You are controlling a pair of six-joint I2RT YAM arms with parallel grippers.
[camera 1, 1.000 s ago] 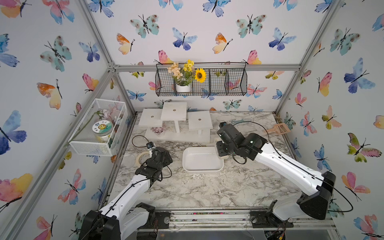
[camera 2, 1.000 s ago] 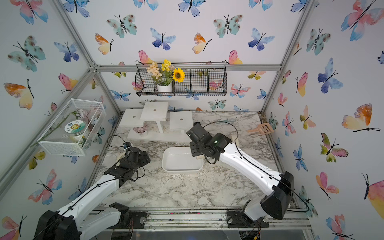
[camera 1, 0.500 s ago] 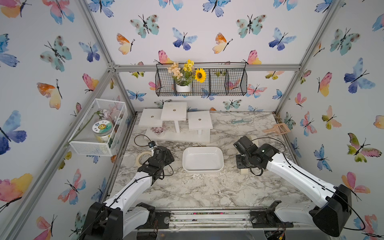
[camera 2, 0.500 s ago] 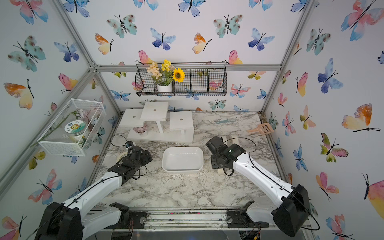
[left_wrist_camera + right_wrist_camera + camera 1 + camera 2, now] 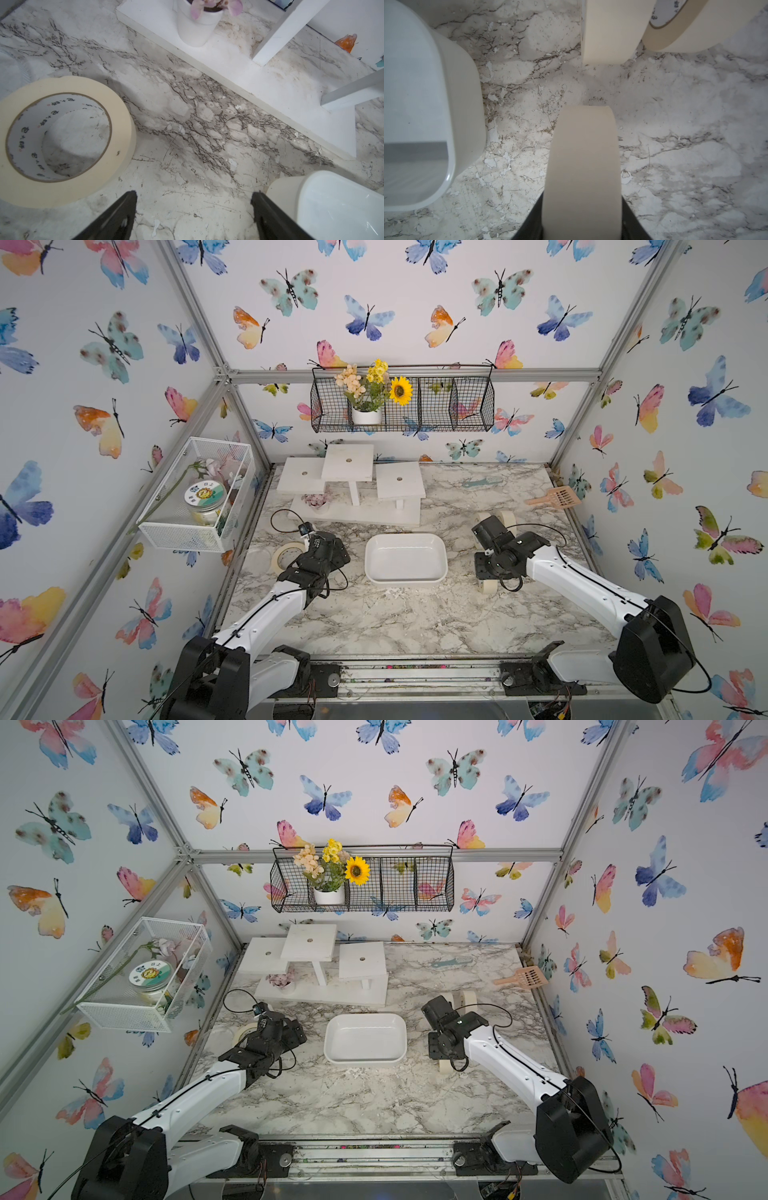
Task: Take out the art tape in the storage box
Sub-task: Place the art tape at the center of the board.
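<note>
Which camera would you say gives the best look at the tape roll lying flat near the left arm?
The left wrist view: the flat roll shows nearly whole, printed core visible. Both top views show it small, partly behind the left arm. The right wrist view misses it.

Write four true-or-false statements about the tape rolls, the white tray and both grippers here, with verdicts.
1. The shallow white glossy storage tray holds one cream masking-tape roll. False: it is empty.
2. The left gripper is open, gripping nothing. True.
3. The cream tape roll beside the left gripper stands on edge. False: it lies flat on the marble tabletop.
4. The right gripper is shut on an upright cream tape roll. True.
</note>
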